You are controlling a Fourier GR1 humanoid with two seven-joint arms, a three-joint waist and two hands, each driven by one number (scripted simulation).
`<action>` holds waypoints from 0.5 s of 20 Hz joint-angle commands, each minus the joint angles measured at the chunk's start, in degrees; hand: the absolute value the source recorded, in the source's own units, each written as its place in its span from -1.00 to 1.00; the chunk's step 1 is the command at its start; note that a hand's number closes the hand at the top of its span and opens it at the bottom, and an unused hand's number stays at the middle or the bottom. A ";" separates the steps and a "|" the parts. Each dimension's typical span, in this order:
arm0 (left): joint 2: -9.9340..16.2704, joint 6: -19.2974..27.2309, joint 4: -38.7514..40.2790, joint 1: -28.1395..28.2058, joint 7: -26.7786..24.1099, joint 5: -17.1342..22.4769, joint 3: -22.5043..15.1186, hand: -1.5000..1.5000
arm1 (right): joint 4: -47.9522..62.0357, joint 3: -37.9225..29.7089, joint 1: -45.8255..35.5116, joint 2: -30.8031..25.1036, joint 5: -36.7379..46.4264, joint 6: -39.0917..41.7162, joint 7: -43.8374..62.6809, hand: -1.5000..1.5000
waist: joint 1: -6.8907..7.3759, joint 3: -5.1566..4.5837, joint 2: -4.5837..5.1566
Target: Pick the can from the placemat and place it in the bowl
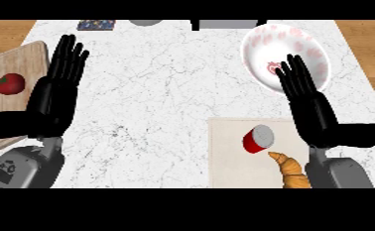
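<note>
The red can (pixel 258 139) stands upright on the placemat (pixel 234 160), a croissant (pixel 291 171) just beside it — the right hand (pixel 311 108) wide open, fingertips over the bowl (pixel 275 46). Left hand (pixel 55 93) open too.

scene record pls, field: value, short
can: red can on the beige placemat, not yet picked
bowl: white bowl with pink pattern, beyond the placemat
croissant: croissant on the placemat beside the can
left hand: left hand open, holds nothing
right hand: right hand open, over the bowl's near rim
tomato: tomato on the wooden board
</note>
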 commanded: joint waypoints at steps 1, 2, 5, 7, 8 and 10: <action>-0.08 0.04 0.62 1.37 -1.15 -2.06 0.75 0.00 | -3.24 4.15 -1.97 0.34 -0.50 4.44 3.32 -1.00 | -0.03 0.08 0.21; 1.49 0.49 2.31 0.14 -1.20 -1.23 3.05 0.00 | -4.61 9.04 -0.13 0.11 -1.53 11.57 0.85 -1.00 | 0.20 0.10 0.20; 4.09 -0.70 3.43 -0.14 -0.88 -1.95 3.52 0.00 | -9.58 20.67 -7.48 1.93 -2.21 20.82 4.62 -1.00 | 4.29 -0.05 -0.01; 3.70 0.22 5.19 1.46 0.75 -1.39 3.67 0.00 | -13.52 16.30 -14.07 -10.18 16.99 17.33 -0.34 -1.00 | 0.95 -0.99 -3.22; 5.57 -1.02 7.79 1.05 -0.14 -0.39 6.84 0.00 | -14.77 19.37 -9.85 -5.94 19.44 12.55 -0.89 -1.00 | -1.03 -0.24 -0.72; 6.45 -3.13 7.45 2.06 -0.59 1.18 8.74 0.00 | -18.99 23.06 1.85 -2.78 23.68 7.47 -7.20 -1.00 | -1.54 0.06 -0.26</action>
